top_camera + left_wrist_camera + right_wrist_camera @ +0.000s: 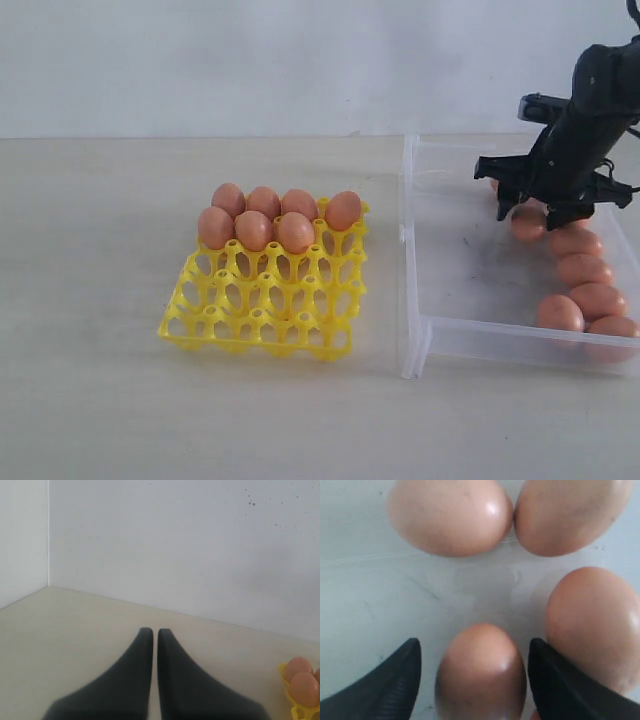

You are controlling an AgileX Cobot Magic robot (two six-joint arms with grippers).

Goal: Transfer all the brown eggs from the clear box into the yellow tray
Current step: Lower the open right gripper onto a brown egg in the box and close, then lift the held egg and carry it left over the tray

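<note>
Right gripper [475, 645] spread astride one egg [481, 677] in the box [500, 338]; egg's long axis runs with the fingers [390, 685]; neighbour [592, 625] crowds one.

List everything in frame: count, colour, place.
yellow tray: one, yellow, on the table, left of the box in the exterior view
clear box: one, transparent, on the table
brown eggs: seven, orange-brown, in the tray's two back rows, four and three
boxed eggs: at least six visible, orange-brown, along the box's right side; the arm may hide more
table: one, beige
wall: one, white, behind the table
left claw: one, black, shut, above bare table; out of the exterior view
right claw: one, black, open, down in the box astride one egg
</note>
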